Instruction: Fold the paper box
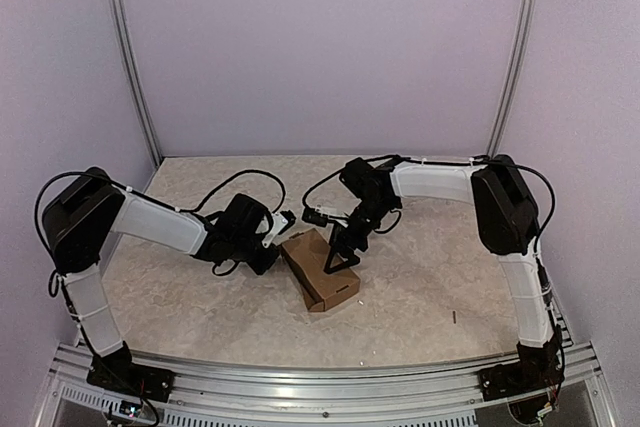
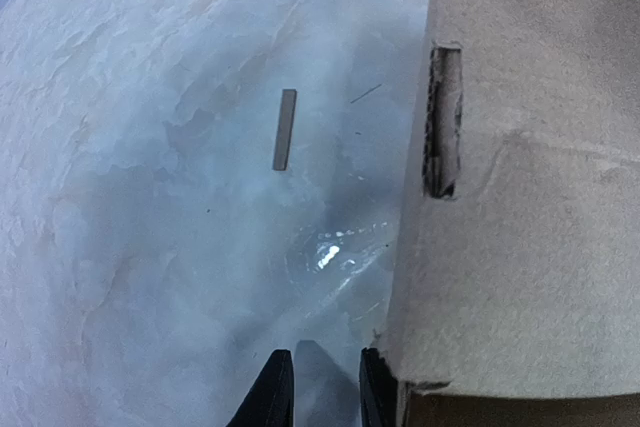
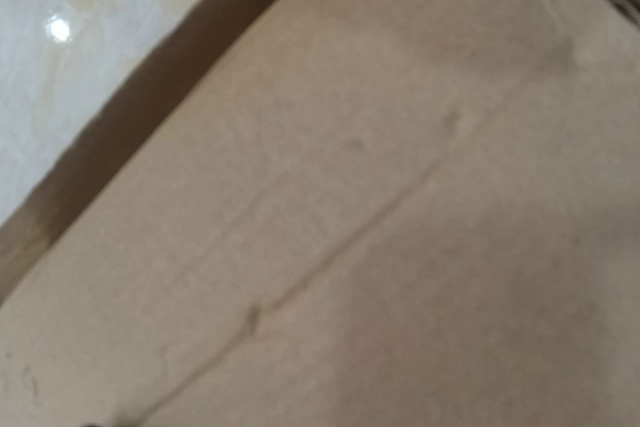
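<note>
On the top camera the paper box (image 1: 322, 272) lies mid-table (image 1: 430, 277), between my arms. My right end effector (image 1: 341, 266) stands over it, jaws spread wide and gripping nothing. My left end effector (image 1: 286, 218) is just left of the box's far corner.

On the left wrist camera the fingers (image 2: 272, 395) are slightly parted and empty, with the box to their right and a small flat strip (image 2: 285, 129) farther off.

On the right wrist camera cardboard fills the frame.
</note>
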You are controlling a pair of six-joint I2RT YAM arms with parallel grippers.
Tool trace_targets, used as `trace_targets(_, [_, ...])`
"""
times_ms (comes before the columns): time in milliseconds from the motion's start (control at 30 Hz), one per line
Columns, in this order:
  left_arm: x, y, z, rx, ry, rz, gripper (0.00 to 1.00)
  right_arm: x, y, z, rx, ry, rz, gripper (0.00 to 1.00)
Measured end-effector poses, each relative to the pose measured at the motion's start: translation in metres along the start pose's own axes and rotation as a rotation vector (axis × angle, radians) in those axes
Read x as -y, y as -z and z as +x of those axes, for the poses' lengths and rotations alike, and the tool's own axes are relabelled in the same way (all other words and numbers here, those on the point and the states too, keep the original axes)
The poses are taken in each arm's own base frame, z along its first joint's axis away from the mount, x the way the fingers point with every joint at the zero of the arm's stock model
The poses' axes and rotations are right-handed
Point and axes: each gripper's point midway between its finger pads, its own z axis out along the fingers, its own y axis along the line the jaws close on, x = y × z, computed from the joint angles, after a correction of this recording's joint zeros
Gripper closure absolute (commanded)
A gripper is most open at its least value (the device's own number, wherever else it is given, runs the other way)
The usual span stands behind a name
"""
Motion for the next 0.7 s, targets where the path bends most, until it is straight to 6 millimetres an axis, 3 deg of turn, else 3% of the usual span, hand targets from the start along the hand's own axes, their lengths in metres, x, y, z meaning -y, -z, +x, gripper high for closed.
trace_targets(200, [-0.012, 0.035, -0.016, 0.079, 0.066, -0.046, 0.71, 0.006, 0.011, 0.005, 0.030, -0.025, -0.005, 0.00])
trace_targets(367, [-0.010, 0.066, -0.020, 0.127, 0.122, -0.063, 0.74, 0.012, 0.042, 0.009, 0.066, -0.037, 0.033, 0.00])
trace_targets(433, [0.008, 0.071, -0.013, 0.109, 0.111, -0.040, 0.78, 0.010, 0.056, 0.010, 0.079, -0.035, 0.051, 0.00])
trace_targets(567, [0.073, 0.079, 0.013, 0.040, 0.023, 0.067, 0.85, 0.008, 0.078, 0.025, 0.079, -0.029, 0.102, 0.00])
trace_targets(700, [0.117, 0.088, 0.025, 0.005, -0.033, 0.148, 0.88, 0.018, 0.078, 0.057, 0.006, -0.027, 0.183, 0.01])
